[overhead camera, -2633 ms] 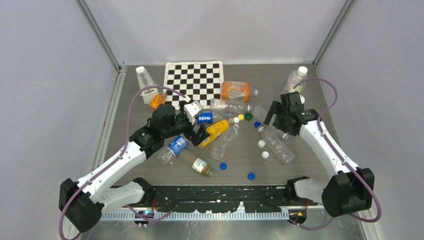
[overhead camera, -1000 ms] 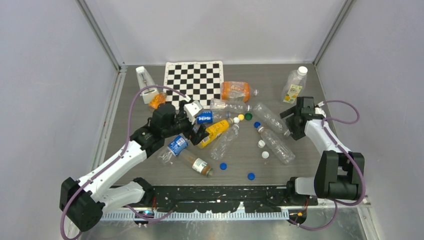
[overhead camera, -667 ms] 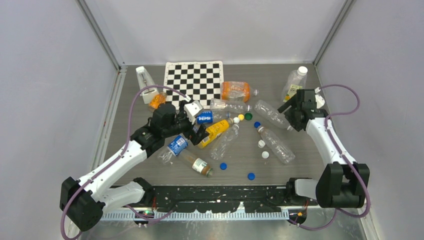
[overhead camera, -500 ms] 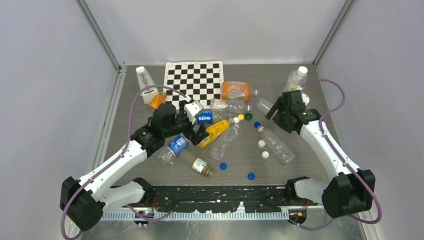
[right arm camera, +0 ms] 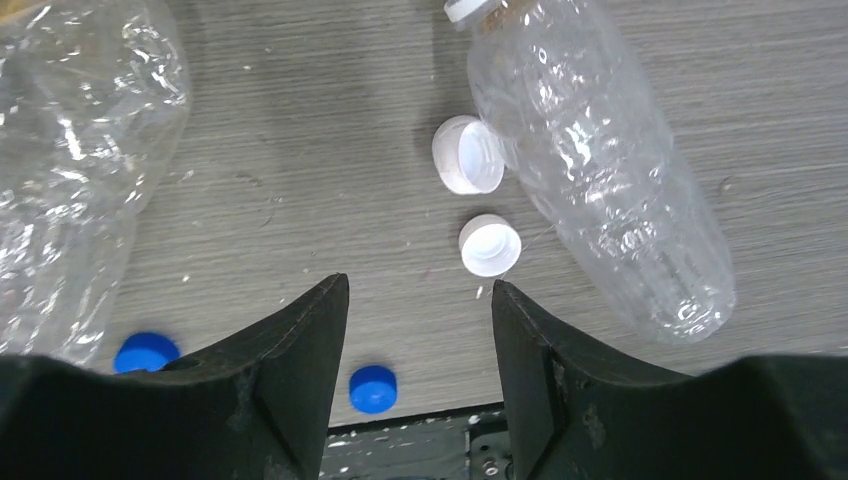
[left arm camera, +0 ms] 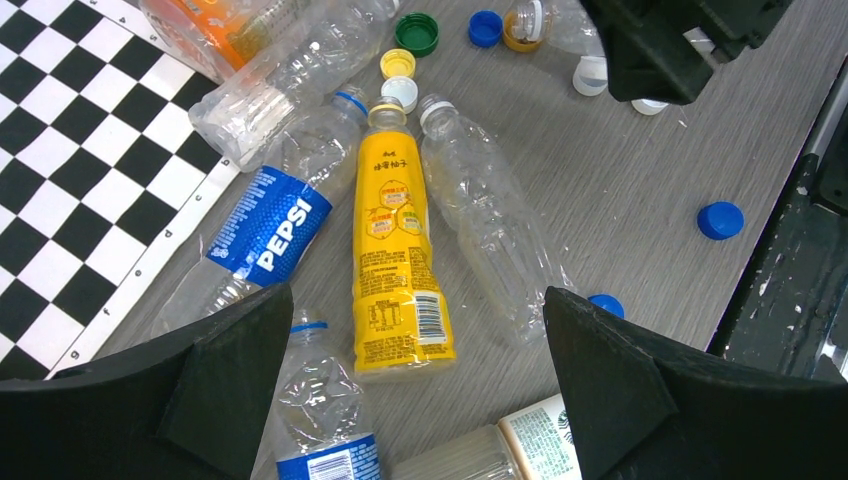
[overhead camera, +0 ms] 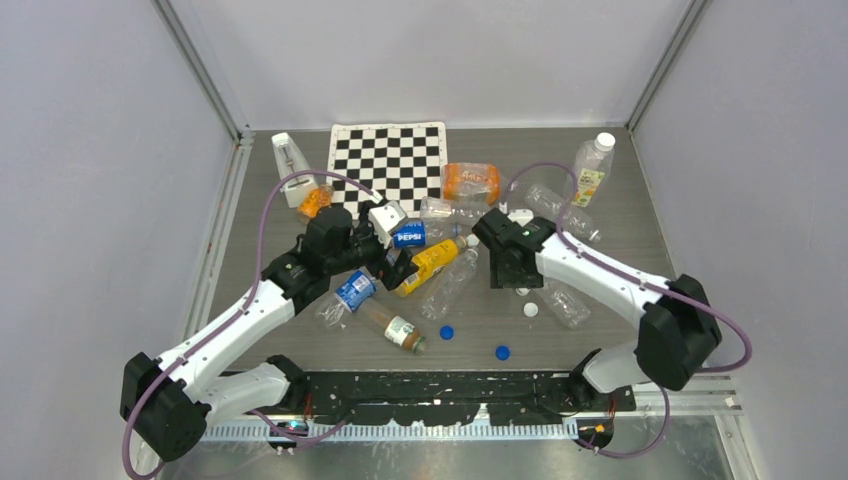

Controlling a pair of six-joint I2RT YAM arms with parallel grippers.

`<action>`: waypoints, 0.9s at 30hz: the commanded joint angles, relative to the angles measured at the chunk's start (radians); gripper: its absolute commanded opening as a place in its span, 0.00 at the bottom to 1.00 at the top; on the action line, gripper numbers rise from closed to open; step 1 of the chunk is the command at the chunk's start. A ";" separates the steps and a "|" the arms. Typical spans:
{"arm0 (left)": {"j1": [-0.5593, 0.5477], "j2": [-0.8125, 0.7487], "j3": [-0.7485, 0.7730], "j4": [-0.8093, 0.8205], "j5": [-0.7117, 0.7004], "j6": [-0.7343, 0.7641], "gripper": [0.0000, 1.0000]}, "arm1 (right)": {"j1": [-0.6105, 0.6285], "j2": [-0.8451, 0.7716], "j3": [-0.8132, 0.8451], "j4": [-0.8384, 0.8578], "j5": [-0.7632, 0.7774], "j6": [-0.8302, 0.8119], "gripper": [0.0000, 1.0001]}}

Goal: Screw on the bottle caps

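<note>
The table (right arm camera: 300, 150) is grey with a fine wood grain, and the mat (overhead camera: 388, 160) is a black-and-white chequerboard. There are blue caps (left arm camera: 721, 219), white caps (right arm camera: 490, 245), a yellow cap (left arm camera: 398, 64) and a dark green cap (left arm camera: 417, 33). The Pepsi bottle (left arm camera: 272, 225) is clear with a blue label lettered in white, the yellow-labelled bottle (left arm camera: 398, 270) carries small dark print, and the orange bottle (overhead camera: 470, 182) is orange nearly all over.

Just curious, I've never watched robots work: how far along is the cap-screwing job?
Barely begun. The upright bottle at the back wears a cap. Nothing is held: the left gripper hangs open over the yellow bottle, the right gripper above two white caps. Blue caps and several uncapped bottles lie loose.
</note>
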 commanded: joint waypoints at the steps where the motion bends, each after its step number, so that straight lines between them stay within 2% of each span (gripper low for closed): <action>1: 0.005 -0.018 -0.004 0.022 0.009 -0.005 1.00 | 0.025 0.086 0.078 -0.061 0.146 -0.061 0.59; 12: 0.006 -0.025 -0.006 0.022 0.008 -0.003 1.00 | 0.031 0.296 0.146 -0.046 0.211 -0.145 0.52; 21: 0.009 -0.028 -0.006 0.017 0.012 -0.001 1.00 | 0.033 0.374 0.150 -0.032 0.225 -0.177 0.50; 27: 0.010 -0.031 -0.006 0.017 0.015 -0.001 1.00 | 0.033 0.411 0.149 -0.010 0.226 -0.189 0.45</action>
